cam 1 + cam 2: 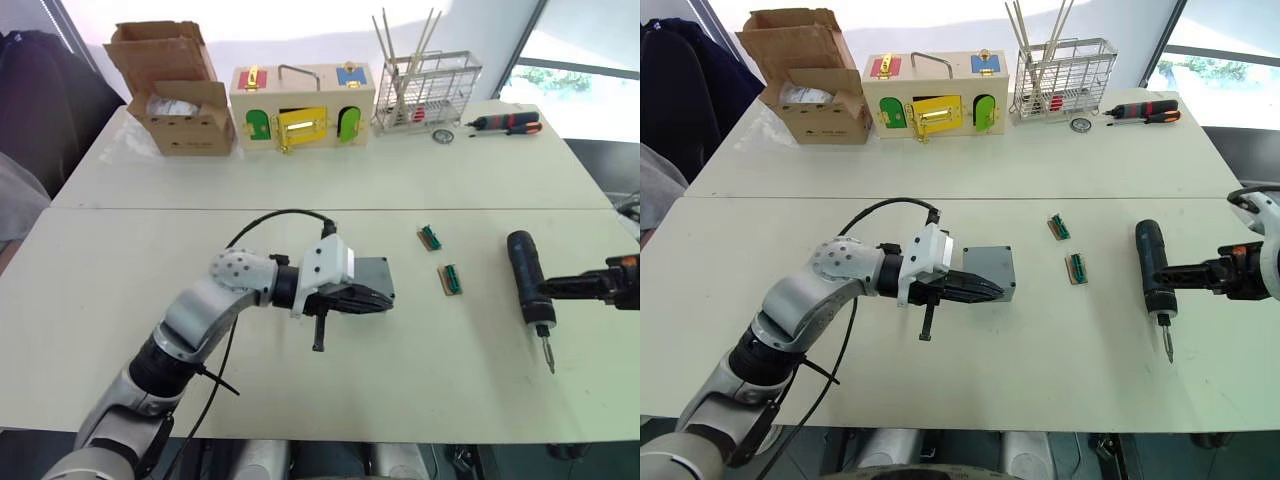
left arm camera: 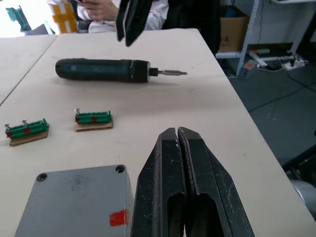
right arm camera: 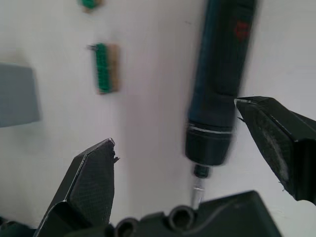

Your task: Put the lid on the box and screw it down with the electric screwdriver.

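Left gripper (image 2: 178,136): fingers pressed together, holding nothing, held in the air beside the grey lid (image 2: 74,202), which sits on the box on the white table (image 1: 120,290). Right gripper (image 3: 187,148): fingers spread wide, empty, straddling the bit end of the electric screwdriver (image 1: 528,278), which lies flat on the table. Two green terminal blocks (image 1: 441,260) lie between box and screwdriver.

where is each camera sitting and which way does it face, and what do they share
Head views: on the head, looking forward and down over the table; the left arm reaches to the grey box, the right tool comes in from the right.
Left wrist view: looks along the shut left tool towards the electric screwdriver.
Right wrist view: looks down between the open right tool's fingers at the screwdriver.
Shared: the screwdriver, the box and two green blocks.
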`<state>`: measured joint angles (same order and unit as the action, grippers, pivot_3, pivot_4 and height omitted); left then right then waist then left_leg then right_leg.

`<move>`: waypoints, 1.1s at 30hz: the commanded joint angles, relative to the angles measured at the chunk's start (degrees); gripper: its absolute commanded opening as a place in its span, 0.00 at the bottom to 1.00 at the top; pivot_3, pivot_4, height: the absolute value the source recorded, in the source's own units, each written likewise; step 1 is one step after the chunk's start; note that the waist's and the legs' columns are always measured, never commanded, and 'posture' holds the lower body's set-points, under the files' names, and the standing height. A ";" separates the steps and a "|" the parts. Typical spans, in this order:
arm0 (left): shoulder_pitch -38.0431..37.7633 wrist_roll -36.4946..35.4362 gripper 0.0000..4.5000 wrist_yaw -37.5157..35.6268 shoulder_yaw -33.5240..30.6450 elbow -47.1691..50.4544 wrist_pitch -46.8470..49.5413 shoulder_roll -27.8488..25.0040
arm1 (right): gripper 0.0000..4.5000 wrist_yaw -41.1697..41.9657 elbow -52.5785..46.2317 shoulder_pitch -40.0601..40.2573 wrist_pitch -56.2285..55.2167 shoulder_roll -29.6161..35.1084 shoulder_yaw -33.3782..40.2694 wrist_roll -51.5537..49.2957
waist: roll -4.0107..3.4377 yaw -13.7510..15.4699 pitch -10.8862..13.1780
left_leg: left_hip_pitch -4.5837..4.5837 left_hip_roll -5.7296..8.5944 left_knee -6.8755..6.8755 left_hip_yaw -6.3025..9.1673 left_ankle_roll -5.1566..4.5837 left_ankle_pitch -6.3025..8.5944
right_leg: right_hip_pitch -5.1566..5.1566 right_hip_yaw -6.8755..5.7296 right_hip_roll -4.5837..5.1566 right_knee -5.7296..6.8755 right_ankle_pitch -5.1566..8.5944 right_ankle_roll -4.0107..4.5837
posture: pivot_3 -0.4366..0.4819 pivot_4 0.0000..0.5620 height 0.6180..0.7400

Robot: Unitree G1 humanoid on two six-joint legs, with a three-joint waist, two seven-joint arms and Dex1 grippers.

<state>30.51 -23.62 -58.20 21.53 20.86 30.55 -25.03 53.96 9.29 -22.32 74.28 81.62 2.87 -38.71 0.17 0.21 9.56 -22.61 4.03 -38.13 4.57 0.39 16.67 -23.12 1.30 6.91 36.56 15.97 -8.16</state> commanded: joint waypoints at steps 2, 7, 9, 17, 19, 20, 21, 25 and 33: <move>-0.23 0.23 0.00 2.45 -0.23 1.97 0.22 1.40 | 1.00 2.70 7.83 -10.33 -0.25 -1.40 -10.41 8.78 | -0.04 -0.09 0.01 | 0.00 0.00 0.00 -0.01 0.01 0.00 | -0.02 0.01 0.00 0.00 0.00 0.00 | 0.48 0.27 0.92; -0.87 1.02 0.00 4.30 -0.26 1.55 -0.07 2.16 | 1.00 6.39 14.92 -19.23 3.20 -5.73 -17.14 12.60 | -0.09 0.02 0.02 | -0.02 0.00 0.02 0.02 0.02 -0.01 | -0.04 -0.01 -0.01 -0.01 0.00 0.00 | 0.48 0.27 0.92; -0.96 1.12 0.00 5.06 -0.34 1.48 -0.09 2.42 | 1.00 7.41 16.26 -20.62 3.66 -6.70 -18.77 13.77 | -0.09 0.21 0.02 | -0.03 0.01 0.01 0.01 0.06 -0.03 | -0.04 -0.01 -0.01 -0.01 0.00 0.00 | 0.48 0.27 0.92; -1.28 1.45 0.00 7.16 -0.44 1.04 -0.30 3.62 | 1.00 8.30 19.42 -21.26 3.32 -10.67 -22.76 18.23 | -0.09 0.46 0.02 | -0.08 0.05 -0.03 0.05 0.20 -0.11 | -0.05 -0.02 0.00 0.00 0.00 0.00 | 0.48 0.27 0.92; -1.46 1.60 0.00 7.49 -0.58 0.66 -0.46 3.75 | 1.00 8.80 19.54 -21.77 2.79 -11.79 -23.62 19.27 | -0.08 0.30 0.02 | -0.07 0.05 -0.04 0.04 0.29 -0.16 | -0.06 -0.02 0.00 0.01 -0.01 0.00 | 0.48 0.27 0.92; -1.60 1.68 0.00 7.56 -0.63 0.57 -0.54 3.74 | 1.00 8.98 19.28 -21.86 2.33 -12.08 -24.19 19.91 | -0.08 0.28 0.02 | -0.07 0.04 -0.03 0.05 0.30 -0.17 | -0.06 -0.03 0.00 0.01 -0.01 0.00 | 0.48 0.27 0.92; -1.73 1.82 0.00 7.69 -0.66 0.49 -0.63 3.77 | 1.00 8.77 18.90 -21.87 1.72 -12.37 -25.00 20.93 | -0.07 0.24 0.02 | -0.07 0.04 -0.03 0.05 0.31 -0.17 | -0.06 -0.03 -0.01 0.01 -0.01 0.00 | 0.48 0.27 0.92; -1.85 2.24 0.00 8.53 -0.44 -0.04 -0.91 4.45 | 1.00 9.34 17.64 -23.31 2.36 -14.21 -27.94 23.28 | 0.09 0.12 -0.03 | -0.03 0.05 -0.07 0.05 0.32 -0.17 | 0.01 -0.03 -0.02 0.01 -0.01 -0.01 | 0.48 0.27 0.92; -2.87 2.69 0.00 10.31 -0.57 1.06 -0.41 4.62 | 0.50 15.08 13.18 -21.56 1.51 -12.21 -32.25 25.20 | 0.11 0.15 -0.03 | -0.03 0.04 -0.02 0.09 0.35 -0.18 | -0.02 -0.07 -0.03 0.00 -0.03 -0.03 | 0.48 0.27 0.92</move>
<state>27.61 -21.19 -48.29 21.59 20.17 30.68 -20.46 67.09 23.30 -44.78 75.68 69.29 -27.86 -13.14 0.29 0.37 9.53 -22.64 4.07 -38.14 4.67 0.76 16.49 -23.15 1.23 6.87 36.57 15.94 -8.19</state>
